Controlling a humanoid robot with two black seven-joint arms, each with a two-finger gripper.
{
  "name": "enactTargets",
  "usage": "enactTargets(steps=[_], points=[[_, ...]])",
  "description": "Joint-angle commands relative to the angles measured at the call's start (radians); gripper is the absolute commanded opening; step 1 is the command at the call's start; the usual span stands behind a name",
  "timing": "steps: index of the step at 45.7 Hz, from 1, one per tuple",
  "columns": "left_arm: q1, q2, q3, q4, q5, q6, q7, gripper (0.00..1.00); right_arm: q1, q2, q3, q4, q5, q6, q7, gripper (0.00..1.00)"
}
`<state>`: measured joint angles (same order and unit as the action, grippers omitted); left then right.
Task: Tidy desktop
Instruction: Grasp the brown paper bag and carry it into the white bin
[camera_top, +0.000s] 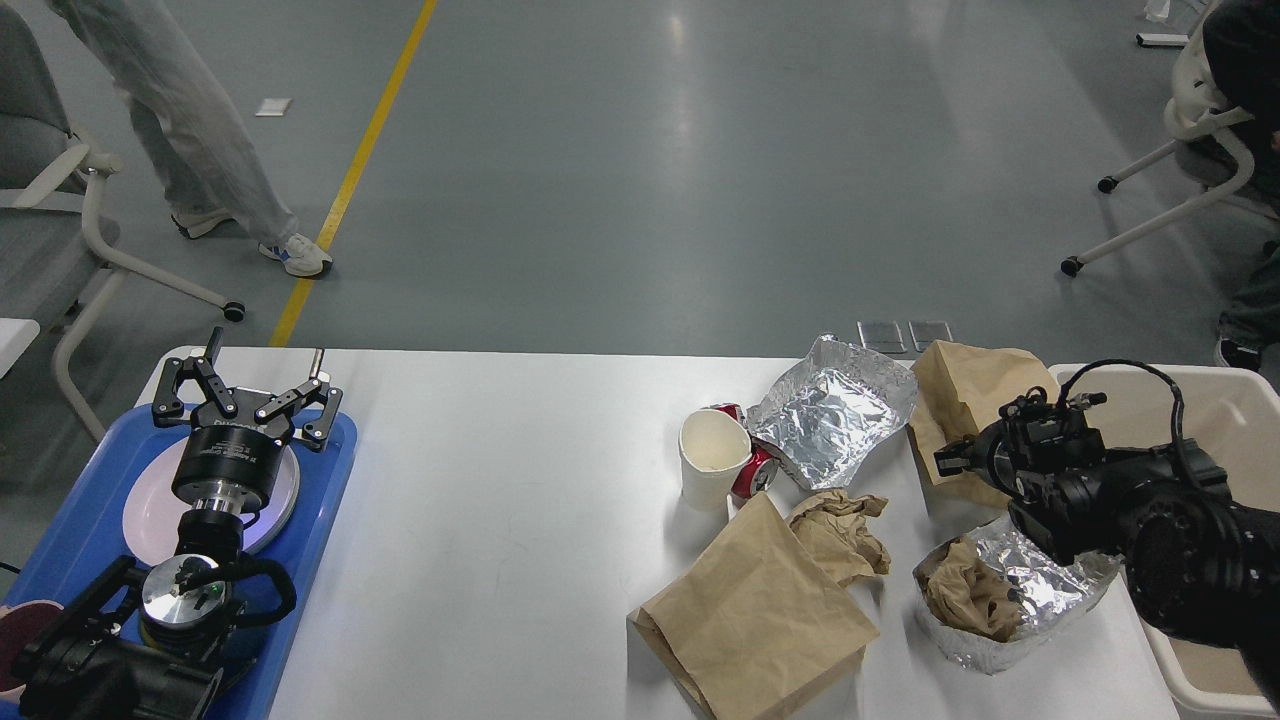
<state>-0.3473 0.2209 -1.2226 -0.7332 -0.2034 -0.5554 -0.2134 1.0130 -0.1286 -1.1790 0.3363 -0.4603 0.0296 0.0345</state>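
Note:
The white desktop (520, 480) holds litter on its right half: a white paper cup (712, 455), a red can (755, 472), a foil sheet (835, 410), an upright brown paper bag (975, 385), a crumpled brown paper (840, 530), a flat brown bag (760, 610) and a foil bowl (1040, 590) with crumpled paper in it. My right gripper (948, 460) is dark and end-on against the upright bag's lower front, just above the foil bowl. Its fingers cannot be told apart. My left gripper (262, 375) is open and empty above the blue tray (335, 470).
A white plate (285, 495) lies in the blue tray at the desktop's left end. A cream bin (1235, 400) stands at the right edge behind my right arm. A person walks at the far left; rolling chairs stand at the far left and far right.

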Motion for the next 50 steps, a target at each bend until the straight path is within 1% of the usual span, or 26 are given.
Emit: enactTargets(steps=[1, 4, 9, 12, 19, 23, 26, 31, 36, 42, 47, 48, 50], points=[[0.001, 0.000, 0.000, 0.000, 0.001, 0.000, 0.000, 0.96, 0.081, -0.055, 0.022, 0.082, 0.009, 0.001, -0.007, 0.00], [-0.001, 0.000, 0.000, 0.000, 0.001, 0.000, 0.000, 0.96, 0.131, -0.108, 0.045, 0.134, 0.009, 0.001, -0.015, 0.00], [0.001, 0.000, 0.000, 0.000, -0.001, 0.000, 0.000, 0.96, 0.214, -0.157, 0.045, 0.193, 0.009, 0.004, -0.022, 0.00], [0.001, 0.000, -0.002, 0.000, -0.001, 0.000, 0.000, 0.96, 0.281, -0.192, 0.044, 0.237, 0.011, 0.032, -0.022, 0.00], [0.001, 0.000, -0.002, 0.000, 0.001, 0.000, 0.000, 0.96, 0.514, -0.284, 0.038, 0.400, 0.022, 0.260, -0.024, 0.00], [-0.001, 0.000, -0.002, 0.000, -0.001, 0.000, 0.000, 0.96, 0.648, -0.324, 0.024, 0.487, 0.048, 0.406, -0.048, 0.00], [0.001, 0.000, -0.002, 0.000, -0.001, 0.000, 0.000, 0.96, 0.748, -0.350, -0.016, 0.552, 0.075, 0.521, -0.061, 0.00], [0.001, 0.000, -0.002, 0.000, 0.001, 0.000, 0.000, 0.96, 0.932, -0.396, -0.099, 0.639, 0.112, 0.702, -0.059, 0.00], [0.001, 0.000, -0.002, 0.000, -0.001, 0.000, 0.000, 0.96, 1.087, -0.434, -0.172, 0.733, 0.137, 0.820, -0.059, 0.00], [0.001, 0.000, -0.002, 0.000, -0.001, 0.000, 0.000, 0.96, 1.233, -0.456, -0.263, 0.872, 0.160, 0.852, -0.056, 0.00], [0.001, 0.000, -0.002, 0.000, -0.001, 0.000, 0.000, 0.96, 1.289, -0.460, -0.318, 0.961, 0.167, 0.834, -0.051, 0.00], [0.001, 0.000, -0.002, 0.000, -0.001, 0.000, 0.000, 0.96, 1.297, -0.462, -0.326, 0.969, 0.172, 0.831, -0.048, 0.00], [0.001, 0.000, -0.002, 0.000, -0.001, 0.000, 0.000, 0.96, 1.312, -0.465, -0.346, 0.974, 0.204, 0.823, -0.027, 0.00]])
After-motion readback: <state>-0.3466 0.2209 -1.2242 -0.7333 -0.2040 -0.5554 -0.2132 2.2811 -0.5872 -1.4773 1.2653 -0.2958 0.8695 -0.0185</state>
